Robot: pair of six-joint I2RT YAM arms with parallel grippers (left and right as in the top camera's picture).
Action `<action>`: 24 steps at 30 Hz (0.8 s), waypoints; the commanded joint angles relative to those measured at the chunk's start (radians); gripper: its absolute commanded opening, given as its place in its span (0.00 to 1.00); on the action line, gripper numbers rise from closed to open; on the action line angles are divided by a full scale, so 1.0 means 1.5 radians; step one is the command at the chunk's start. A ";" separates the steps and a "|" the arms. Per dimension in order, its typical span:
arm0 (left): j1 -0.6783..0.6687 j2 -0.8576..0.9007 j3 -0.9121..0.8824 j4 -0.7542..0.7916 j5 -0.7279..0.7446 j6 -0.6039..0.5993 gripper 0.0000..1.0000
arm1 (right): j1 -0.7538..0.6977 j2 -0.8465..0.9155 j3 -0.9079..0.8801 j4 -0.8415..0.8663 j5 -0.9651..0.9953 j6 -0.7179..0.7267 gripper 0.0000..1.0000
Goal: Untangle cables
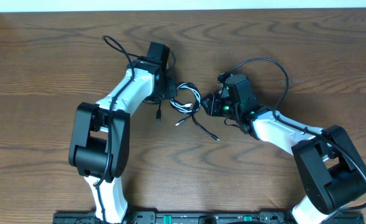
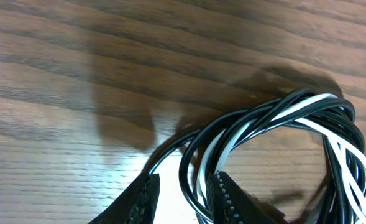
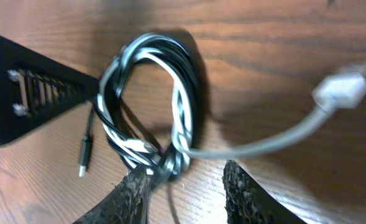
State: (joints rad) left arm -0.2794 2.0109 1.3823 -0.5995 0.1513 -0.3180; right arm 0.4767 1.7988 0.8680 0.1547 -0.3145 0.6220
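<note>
At mid-surface, between the two arms, the cables (image 1: pixel 186 102) lie as one small coil on the wooden surface (image 1: pixel 263 37).

**Appearance.**
- The black cable (image 1: pixel 204 129) and white cable (image 3: pixel 263 146) are wound round each other in several loops.
- The tightest twist sits at the coil's end nearest the right gripper (image 3: pixel 189 193).
- The white tail runs clear of the coil to a pale white plug (image 3: pixel 339 91).
- A slim black plug (image 3: pixel 83 152) lies just beside the loops.
- A second black tail trails away across the wood.

**Handling, as judged.**
- Both cords look light, limp and smooth-jacketed, so a pull will drag the whole bundle rather than part it unless one side is pinned.
- Thin strands may slip from a loose pinch.
- The plug joints are the weak points and should not take the strain.
- The best holds are one on the loop body and the other on the free white tail, a little back from its plug.

**Grippers.**
- The left gripper (image 2: pixel 186 199) is low at the coil, its jaws partly apart and straddling a few black and white strands. A gap shows on one side, so no firm pinch is evident.
- The right gripper stands with its jaws apart and holds nothing. The twisted end of the coil is at one fingertip and the white tail crosses just ahead of the gap. This view is blurred, so contact cannot be confirmed.
</note>
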 commanded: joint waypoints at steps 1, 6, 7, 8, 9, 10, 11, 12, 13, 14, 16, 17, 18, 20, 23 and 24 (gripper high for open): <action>-0.010 0.010 -0.004 0.000 -0.007 -0.001 0.31 | 0.007 0.005 0.000 0.004 0.034 0.006 0.36; -0.010 0.010 -0.024 0.024 -0.003 -0.020 0.31 | 0.019 0.013 0.000 -0.019 0.089 0.006 0.36; -0.010 0.010 -0.024 0.023 0.003 -0.029 0.31 | 0.021 0.014 0.000 -0.023 0.089 0.006 0.35; -0.010 0.010 -0.024 0.024 0.017 -0.028 0.31 | 0.021 0.014 0.000 -0.026 0.089 0.006 0.34; -0.010 0.010 -0.024 0.025 0.028 -0.028 0.31 | 0.022 0.014 0.000 -0.028 0.088 0.003 0.34; -0.010 0.010 -0.024 0.025 0.035 -0.028 0.29 | 0.022 0.014 0.000 -0.030 0.089 -0.008 0.33; -0.010 0.010 -0.024 0.025 0.034 -0.028 0.27 | 0.022 0.014 0.000 -0.031 0.089 -0.027 0.32; -0.009 0.010 -0.024 0.025 0.034 -0.028 0.25 | 0.022 0.014 -0.001 -0.031 0.089 -0.038 0.31; -0.009 0.010 -0.024 0.025 0.035 -0.028 0.22 | 0.022 0.014 0.000 -0.031 0.090 -0.039 0.31; -0.009 0.010 -0.023 0.025 0.058 -0.009 0.20 | 0.022 0.014 0.000 -0.031 0.100 -0.039 0.31; -0.009 0.010 -0.020 0.028 0.108 0.039 0.20 | 0.022 0.014 0.000 -0.031 0.123 -0.039 0.34; -0.009 0.010 -0.019 0.035 0.134 0.064 0.20 | 0.022 0.014 -0.001 -0.031 0.147 -0.039 0.35; -0.009 0.010 -0.020 0.036 0.132 0.064 0.21 | 0.022 0.014 0.000 -0.031 0.157 -0.039 0.35; -0.009 0.010 -0.020 0.037 0.131 0.064 0.21 | 0.023 0.014 0.000 -0.027 0.179 -0.038 0.35; -0.010 0.010 -0.021 0.032 0.131 0.064 0.21 | 0.023 0.014 -0.001 -0.027 0.245 -0.008 0.35; -0.010 0.010 -0.021 0.027 0.131 0.064 0.29 | 0.023 0.014 0.000 -0.028 0.267 -0.001 0.36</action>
State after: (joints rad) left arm -0.2935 2.0109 1.3636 -0.5461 0.3260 -0.2459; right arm 0.5045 1.8091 0.8680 0.1135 -0.0372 0.5888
